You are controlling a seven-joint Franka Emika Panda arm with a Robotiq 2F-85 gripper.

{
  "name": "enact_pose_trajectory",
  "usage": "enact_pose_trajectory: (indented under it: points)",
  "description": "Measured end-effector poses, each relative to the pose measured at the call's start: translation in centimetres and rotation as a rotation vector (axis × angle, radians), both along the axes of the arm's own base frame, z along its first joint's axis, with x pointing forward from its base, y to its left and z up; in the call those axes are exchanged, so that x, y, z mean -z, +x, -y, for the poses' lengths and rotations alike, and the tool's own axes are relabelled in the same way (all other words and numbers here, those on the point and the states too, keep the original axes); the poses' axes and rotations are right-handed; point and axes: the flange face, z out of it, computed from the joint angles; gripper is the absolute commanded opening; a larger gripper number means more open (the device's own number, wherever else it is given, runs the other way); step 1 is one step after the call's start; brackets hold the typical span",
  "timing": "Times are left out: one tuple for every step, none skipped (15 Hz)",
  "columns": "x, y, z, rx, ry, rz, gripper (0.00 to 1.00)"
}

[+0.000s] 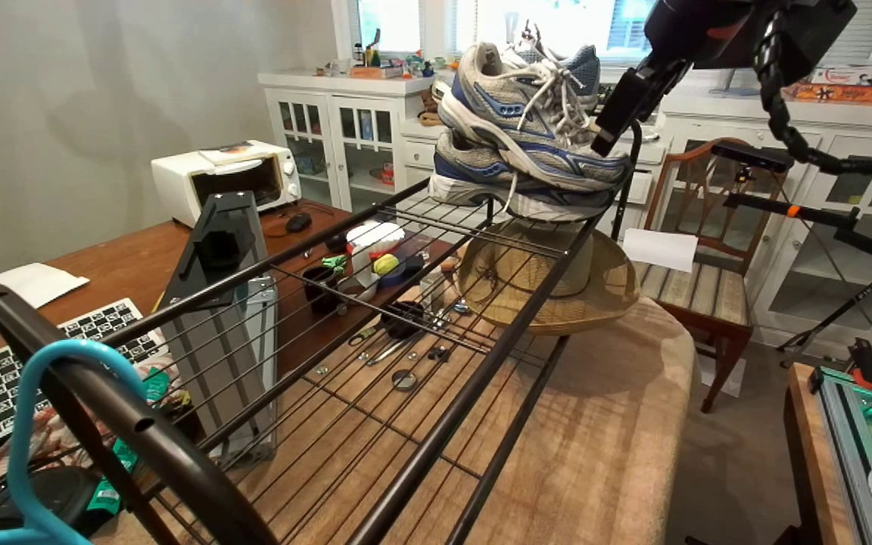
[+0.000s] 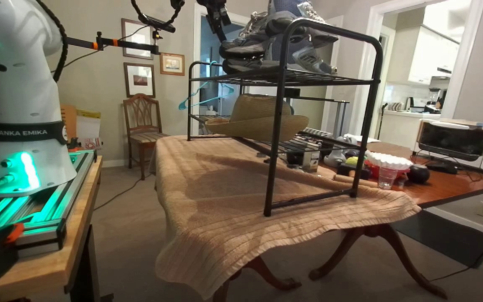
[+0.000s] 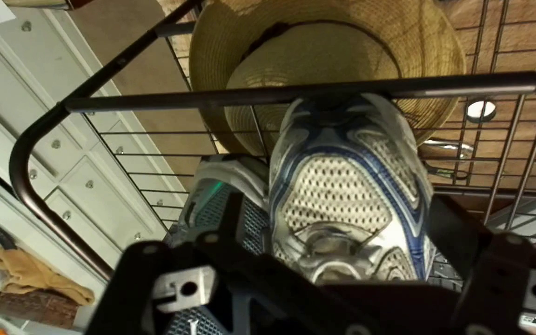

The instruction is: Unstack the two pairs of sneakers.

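Grey-and-white sneakers (image 1: 515,127) sit stacked atop the rack (image 1: 476,378), the rear pair (image 1: 587,70) mostly hidden in an exterior view; above the rack, the partly cropped hand (image 3: 338,200) gapes unclenched, contact with the sneakers unclear.

In my wrist view, my gripper (image 3: 336,200) hides the rear of the upper white shoe (image 3: 338,186), and the top edge clips the hat (image 3: 314,56). In an exterior view, the white pair (image 1: 530,136) hides most of the grey pair (image 1: 587,70); in an exterior view, the upper grey shoe (image 2: 281,9) is cropped.
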Motion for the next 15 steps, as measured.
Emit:
enact_pose_trajectory:
  points:
    - [-0.1, 0.5, 0.0, -0.005, -0.012, 0.014, 1.0]
    - [-0.2, 1.1, 0.0, -0.013, -0.026, 0.03, 1.0]
    - [-0.2, 1.6, -0.1, -0.024, -0.035, 0.043, 1.0]
    - [-0.1, 2.2, -0.2, -0.036, -0.044, 0.057, 1.0]
    - [0.0, 2.8, -0.4, -0.048, -0.049, 0.069, 1.0]
    - [0.2, 3.3, -0.5, -0.061, -0.056, 0.081, 1.0]
    - [0.3, 3.7, -0.6, -0.074, -0.062, 0.094, 1.0]
    - [0.3, 4.1, -0.7, -0.082, -0.069, 0.107, 1.0]
    - [0.4, 4.4, -0.8, -0.086, -0.076, 0.121, 1.0]
    - [0.4, 4.6, -0.7, -0.085, -0.085, 0.134, 1.0]
    - [0.3, 4.8, -0.7, -0.083, -0.093, 0.146, 1.0]
    - [0.4, 5.0, -0.6, -0.079, -0.1, 0.156, 1.0]
    - [0.6, 5.1, -0.5, -0.076, -0.107, 0.162, 1.0]
    - [0.8, 5.3, -0.5, -0.071, -0.114, 0.167, 1.0]
    - [1.0, 5.4, -0.5, -0.069, -0.118, 0.171, 1.0]
